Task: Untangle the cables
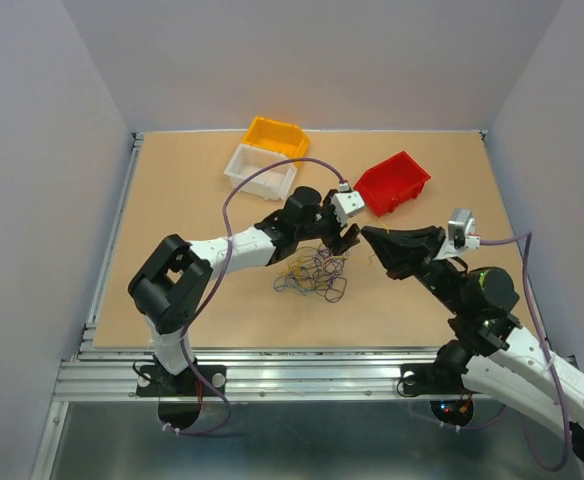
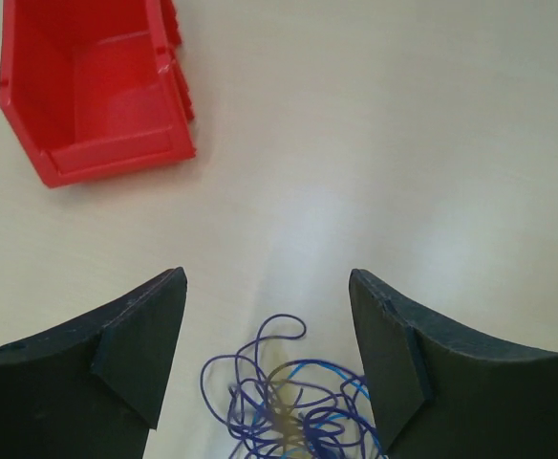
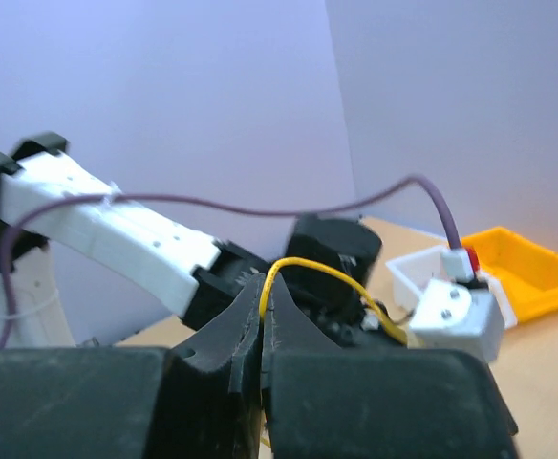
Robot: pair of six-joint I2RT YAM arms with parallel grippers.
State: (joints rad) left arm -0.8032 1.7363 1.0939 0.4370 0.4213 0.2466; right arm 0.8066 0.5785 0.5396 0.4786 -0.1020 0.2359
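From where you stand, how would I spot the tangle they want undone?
Find the tan table, then the left gripper near its middle. Just beneath it lie the cables: a clump of hair-thin purple, yellow and dark loops, unlike the thick lilac cords on the arms.

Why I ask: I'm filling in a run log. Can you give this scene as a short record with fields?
cables: one tangled heap mid-table, purple, yellow and dark strands
left gripper: jaws open, over the cables, holding nothing
right gripper: jaws shut on a yellow cable, to the right of the heap
bins: red bin, empty; white bin and yellow bin side by side at the far edge
table: tan top
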